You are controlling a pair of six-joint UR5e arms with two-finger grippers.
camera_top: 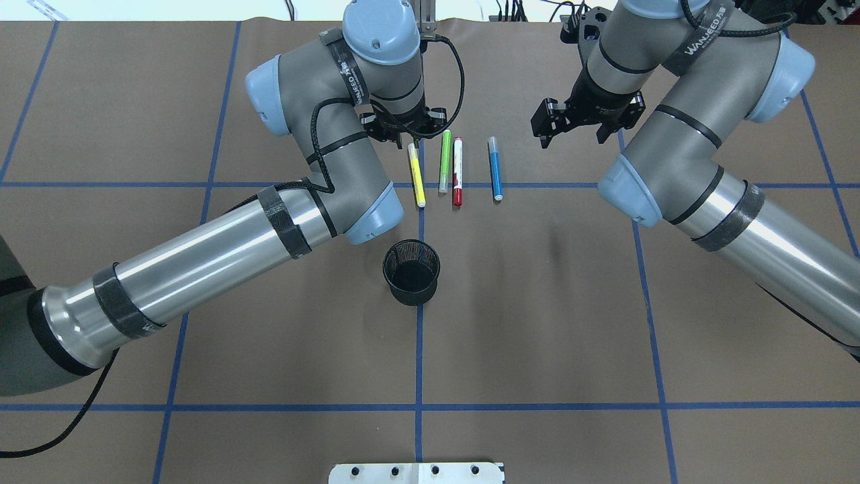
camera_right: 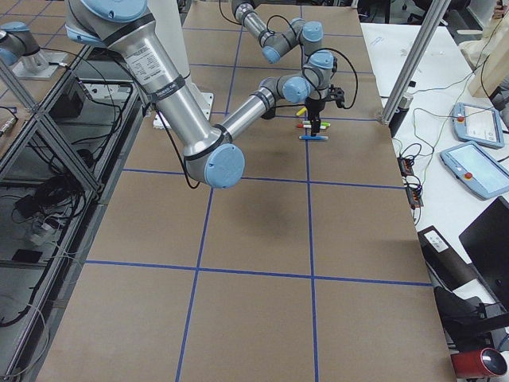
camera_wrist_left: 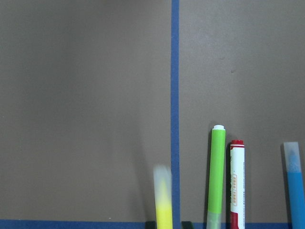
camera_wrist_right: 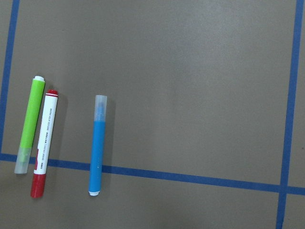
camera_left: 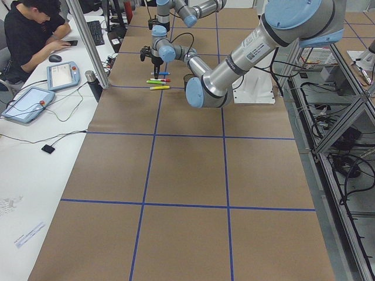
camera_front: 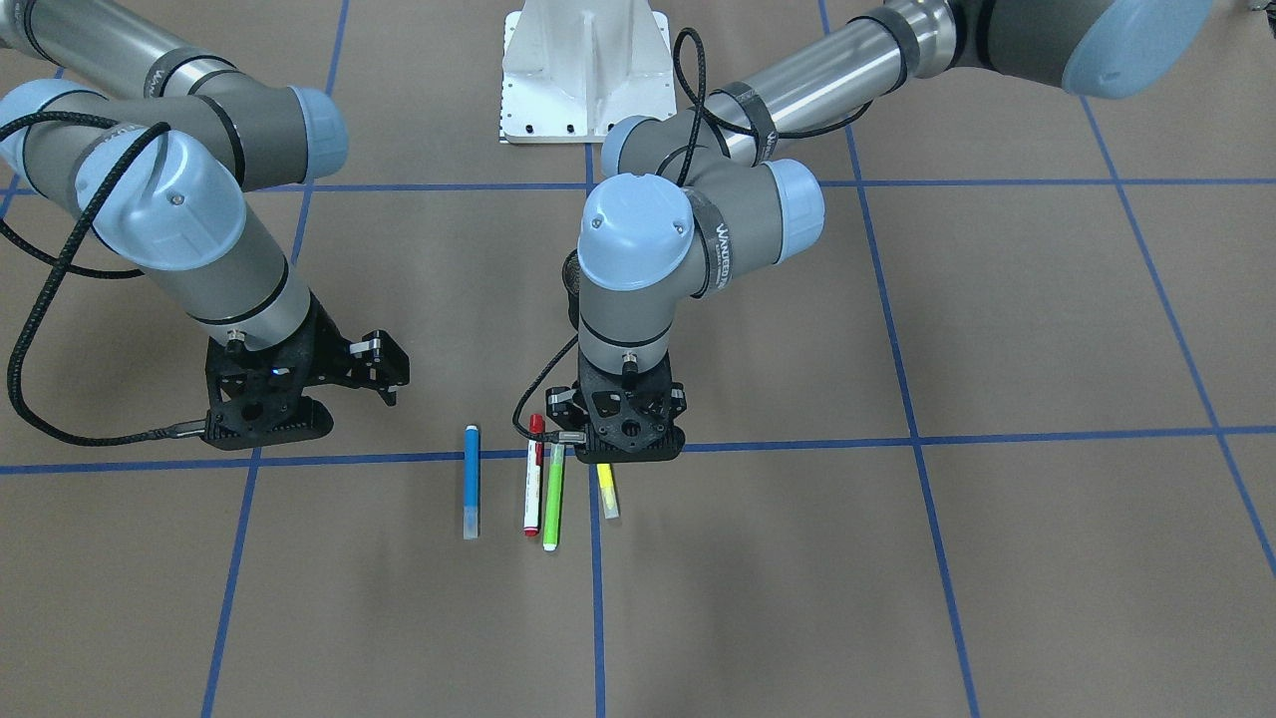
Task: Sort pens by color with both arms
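Slippage of the yellow pen [camera_wrist_left: 162, 200] appears the chief hazard: the left fingers [camera_wrist_left: 150, 225] are parted narrowly well above it, not gripping it, and an end-hold could swing it into the lime green pen [camera_wrist_left: 216, 174] just beside it. The right fingers [camera_top: 541, 124] stand wide apart, empty, the blue pen [camera_top: 495, 168] nearby on the bench [camera_top: 537, 302].

matt paper [camera_top: 537, 302] covers the counter [camera_top: 101, 101], crossed by smooth tape [camera_top: 537, 406]. pens [camera_top: 495, 169] of smooth plastic. cup [camera_top: 411, 294] of black wire mesh. arms [camera_top: 201, 259] of shiny metal.
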